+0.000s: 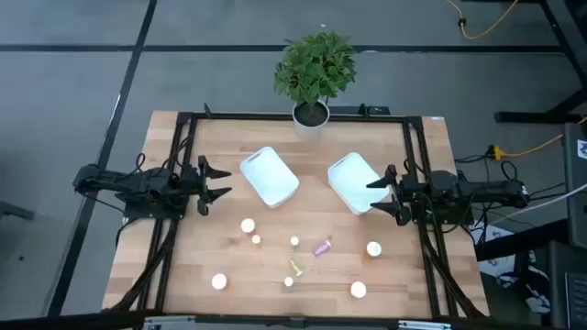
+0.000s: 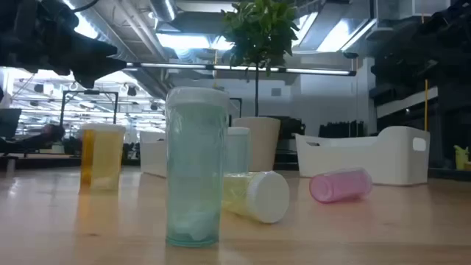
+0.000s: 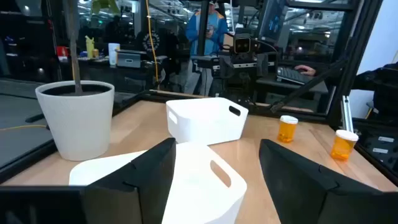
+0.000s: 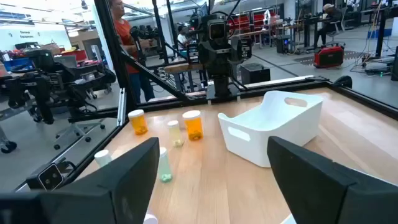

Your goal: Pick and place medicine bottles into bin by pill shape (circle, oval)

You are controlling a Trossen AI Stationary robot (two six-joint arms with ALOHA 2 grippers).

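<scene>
Several tiny white-capped bottles stand or lie on the wooden table's near half. Among them are a purple one (image 1: 322,247) and a yellow-green one (image 1: 295,268), both lying on their sides. In the low view a pale teal bottle (image 2: 195,165) stands upright nearest the camera. My left gripper (image 1: 220,183) is open and empty, hovering left of the left white bin (image 1: 269,176). My right gripper (image 1: 374,194) is open and empty at the right edge of the right white bin (image 1: 356,181). Orange bottles show in the right wrist view (image 4: 194,124) and the left wrist view (image 3: 287,129).
A potted plant in a white pot (image 1: 311,114) stands at the table's far edge, between the bins. A black frame (image 1: 183,165) runs around the table. People show in the room beyond the table (image 4: 121,37).
</scene>
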